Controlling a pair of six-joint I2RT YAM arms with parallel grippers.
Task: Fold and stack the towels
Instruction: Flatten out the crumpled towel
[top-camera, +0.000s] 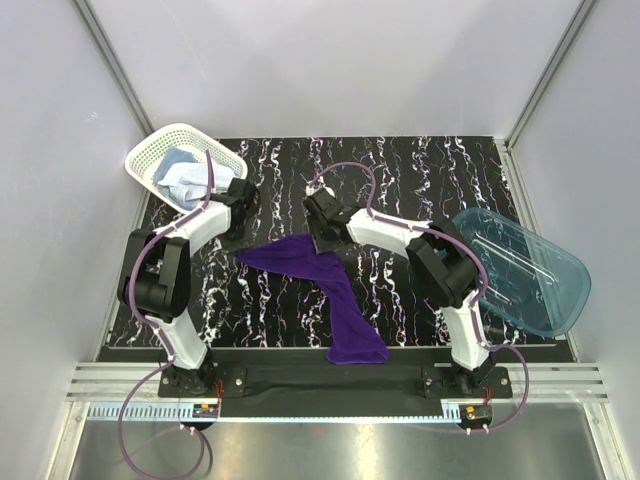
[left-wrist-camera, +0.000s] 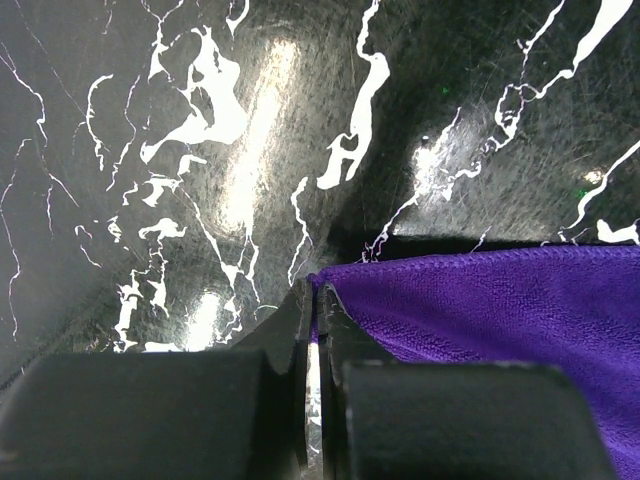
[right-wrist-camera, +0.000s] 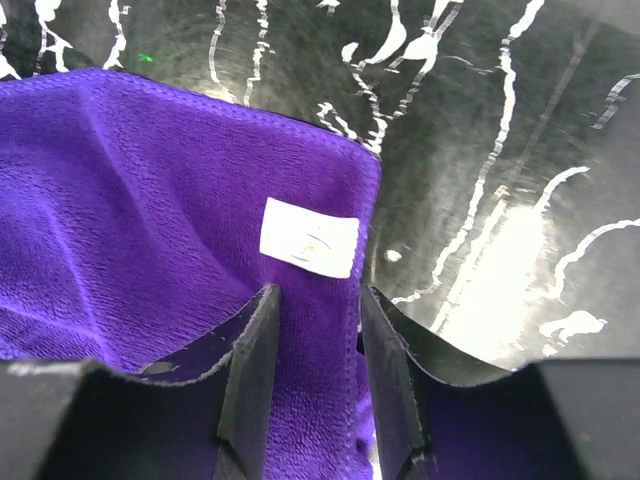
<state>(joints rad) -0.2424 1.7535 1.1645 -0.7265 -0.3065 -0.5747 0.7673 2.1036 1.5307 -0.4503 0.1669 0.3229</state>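
Observation:
A deep purple towel (top-camera: 330, 290) lies spread across the middle of the black marbled table, one end trailing to the front edge. My left gripper (top-camera: 243, 238) is at its far-left corner. In the left wrist view that gripper (left-wrist-camera: 313, 285) is shut on the corner of the purple towel (left-wrist-camera: 500, 310). My right gripper (top-camera: 322, 240) is at the far-right corner. In the right wrist view it (right-wrist-camera: 318, 295) stands open astride the hem of the purple towel (right-wrist-camera: 150, 200), just below a white label (right-wrist-camera: 308, 237). A light blue towel (top-camera: 178, 162) and a paler cloth (top-camera: 196, 186) lie in the basket.
A white lattice basket (top-camera: 165, 135) sits tilted at the table's far-left corner. A translucent blue tub (top-camera: 530, 270) rests at the right edge, partly over the side. White walls close in the table on three sides.

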